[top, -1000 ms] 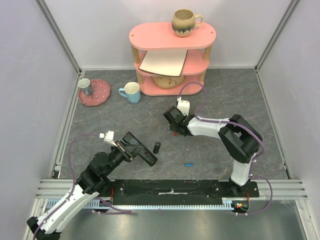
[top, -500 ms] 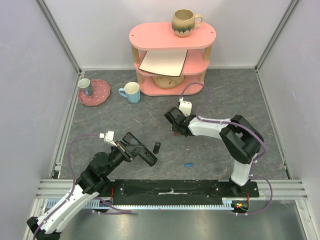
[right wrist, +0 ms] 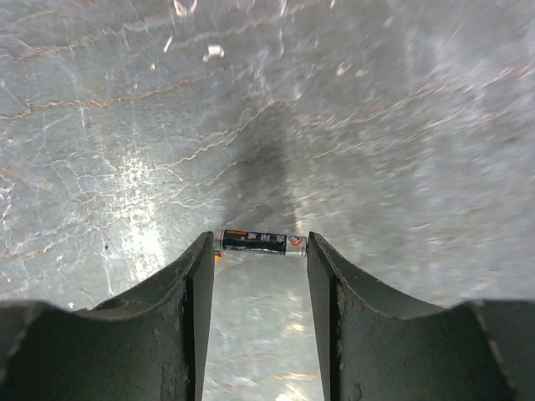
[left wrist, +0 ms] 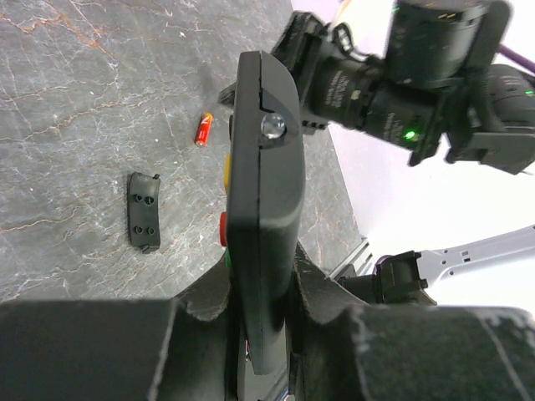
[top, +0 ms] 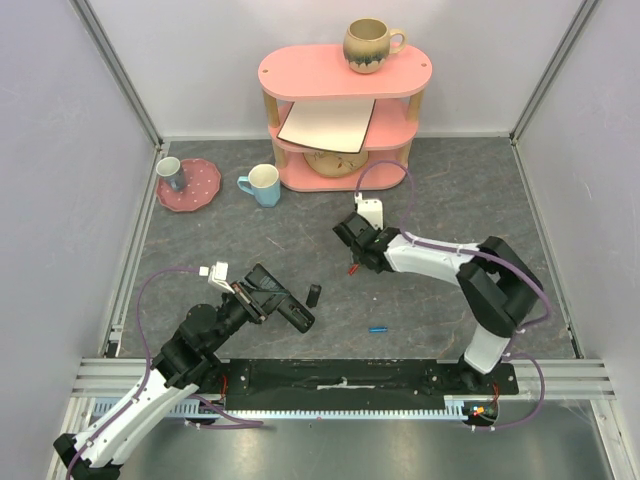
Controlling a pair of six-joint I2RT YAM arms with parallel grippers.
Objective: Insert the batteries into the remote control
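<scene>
Left gripper (top: 270, 298) pinches the remote (left wrist: 266, 192) around its middle, edge-on to my wrist view and held above the table (top: 450, 190). Battery cover (left wrist: 144, 210) lies flat on the table just beside it. Right gripper (right wrist: 261, 276) is low over the table, jaws partly spread, the red battery (right wrist: 262, 242) lying crosswise between the tips. I cannot tell whether they grip it. Blue battery (top: 378, 328) lies apart, nearer the arm bases.

Grey table (top: 450, 190) — blue batt. (top: 378, 328), cover (top: 313, 294)
</scene>
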